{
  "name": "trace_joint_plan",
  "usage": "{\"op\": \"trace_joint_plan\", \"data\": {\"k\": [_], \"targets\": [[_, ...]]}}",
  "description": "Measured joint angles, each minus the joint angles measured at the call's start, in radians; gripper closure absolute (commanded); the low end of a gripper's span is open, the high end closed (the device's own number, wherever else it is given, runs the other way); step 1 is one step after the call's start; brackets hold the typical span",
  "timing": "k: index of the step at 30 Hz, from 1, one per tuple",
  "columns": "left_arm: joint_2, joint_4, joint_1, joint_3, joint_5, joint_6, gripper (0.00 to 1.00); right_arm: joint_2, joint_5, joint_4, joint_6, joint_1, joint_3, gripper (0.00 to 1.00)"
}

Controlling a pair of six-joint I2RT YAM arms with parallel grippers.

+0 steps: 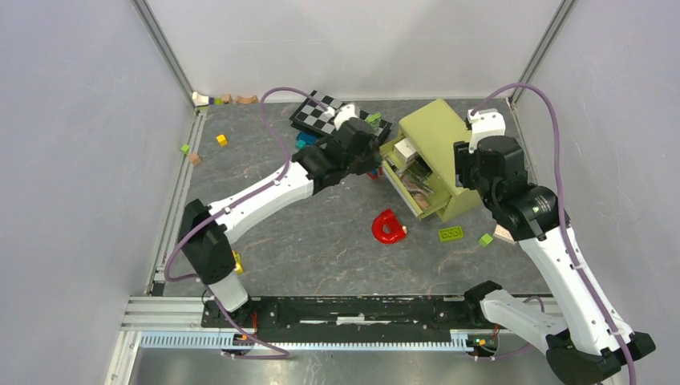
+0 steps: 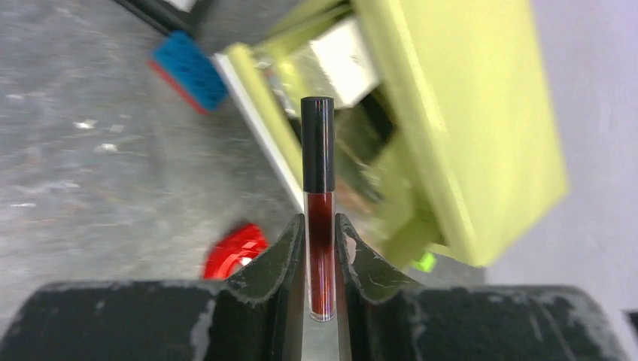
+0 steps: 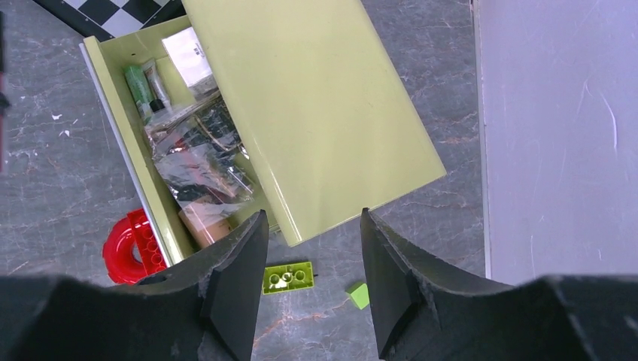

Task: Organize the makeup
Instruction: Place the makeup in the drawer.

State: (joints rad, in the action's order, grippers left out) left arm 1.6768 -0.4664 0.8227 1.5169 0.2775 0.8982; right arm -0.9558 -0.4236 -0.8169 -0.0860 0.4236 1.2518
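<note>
The gloss tube [image 2: 317, 143] is pinched in the left claw [image 2: 320, 226], cap leading, its long axis aimed at the open drawer [image 2: 259, 113] just ahead (crowded inside). The right claw [image 3: 312, 214] hangs spread and empty over the box [image 3: 323, 98].

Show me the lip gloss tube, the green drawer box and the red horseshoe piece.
lip gloss tube [image 2: 319, 218]: left wrist view, on its dark red body.
green drawer box [image 3: 323, 113]: right wrist view, on its flat top.
red horseshoe piece [image 1: 380, 231]: top view, on its curved side.
</note>
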Motion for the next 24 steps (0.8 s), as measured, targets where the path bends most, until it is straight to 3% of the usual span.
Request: {"op": "trace_joint_plan", "data": {"k": [5, 12, 24], "targets": [[0.088, 0.011, 0.087, 0.141, 0.008, 0.103, 0.98, 0.017, -0.001, -0.001, -0.008, 0.0, 0.0, 0.44], [0.319, -0.041, 0.106, 0.376, 0.008, 0.224, 0.98, 0.037, -0.008, -0.016, -0.022, 0.0, 0.0, 0.43], [0.491, -0.142, 0.122, 0.497, 0.037, 0.311, 0.98, 0.053, -0.027, -0.035, -0.023, 0.0, 0.004, 0.42]]}}
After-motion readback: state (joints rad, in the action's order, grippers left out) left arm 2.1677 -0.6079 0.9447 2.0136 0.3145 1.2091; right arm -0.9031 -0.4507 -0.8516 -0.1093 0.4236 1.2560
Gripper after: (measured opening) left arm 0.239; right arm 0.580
